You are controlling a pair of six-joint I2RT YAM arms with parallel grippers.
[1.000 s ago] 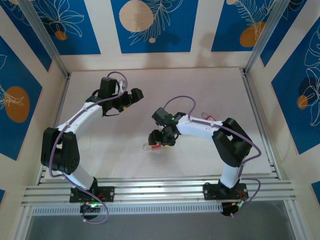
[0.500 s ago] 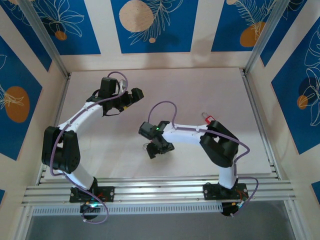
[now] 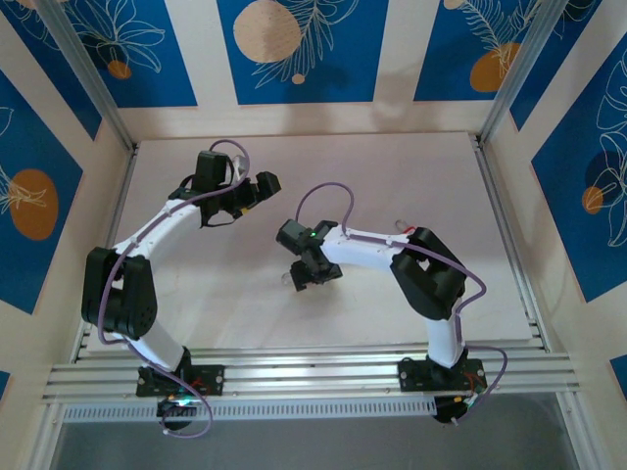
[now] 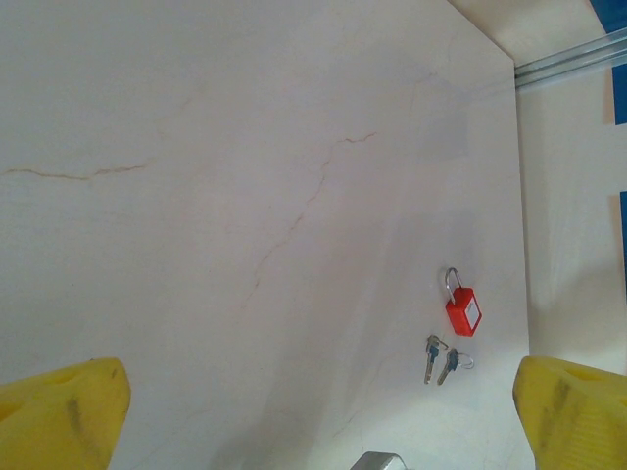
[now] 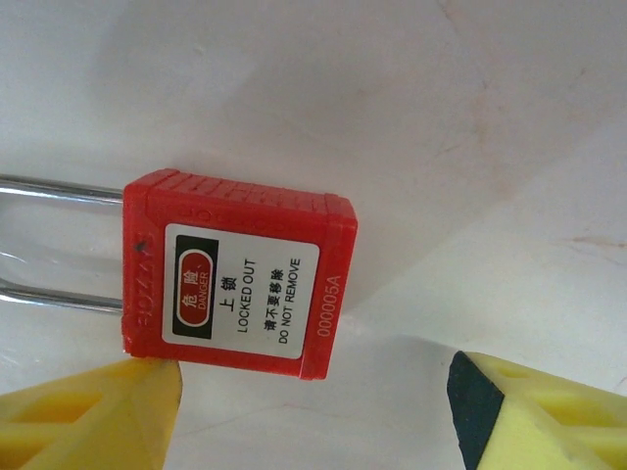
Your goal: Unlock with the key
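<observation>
Before the parted, empty right jaws, a red padlock is laid on the surface. The left jaws are spread wide, empty.

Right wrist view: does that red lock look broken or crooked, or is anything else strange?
Nothing looks damaged. The red padlock has an intact body, label facing up, and sits slightly skewed on the table. Its lower corner overlaps one finger of the open right gripper instead of lying squarely between the two.
</observation>
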